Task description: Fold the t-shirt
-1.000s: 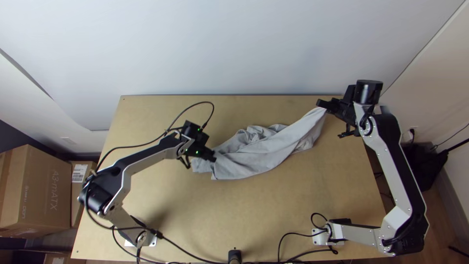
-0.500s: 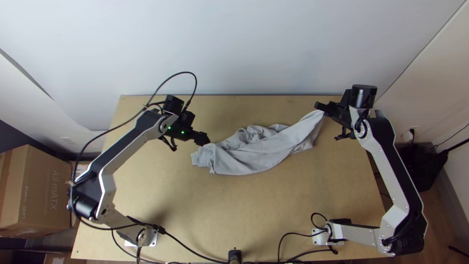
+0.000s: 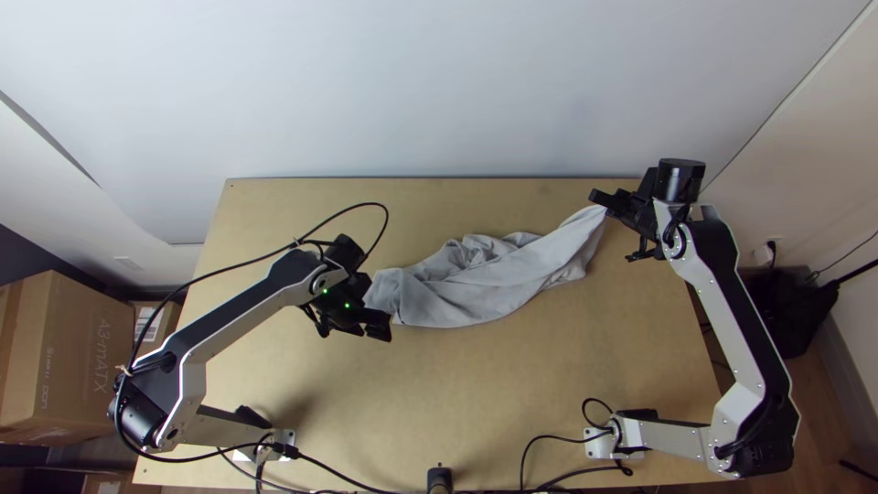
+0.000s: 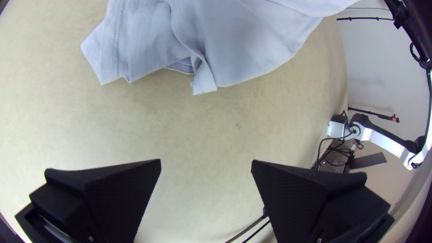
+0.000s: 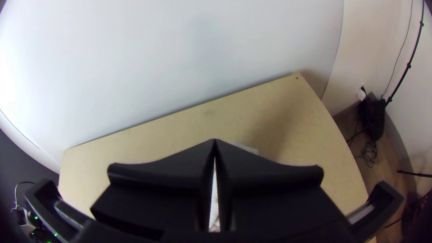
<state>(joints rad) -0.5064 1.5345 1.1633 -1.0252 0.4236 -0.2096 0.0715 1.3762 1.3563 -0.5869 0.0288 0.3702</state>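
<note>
- Wooden table spreads out below me, with a white wall beyond its far edge.
- On it I see the grey t-shirt, bunched across the middle, its far-right end drawn to a point.
- That point is in my right gripper, fingers pressed together on the cloth.
- My left gripper sits just beside the shirt's left end, on the near side, fingers spread, nothing between them.

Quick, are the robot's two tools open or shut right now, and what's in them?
Left tool: open, holding nothing.
Right tool: closed, holding one end of the t-shirt.
</note>
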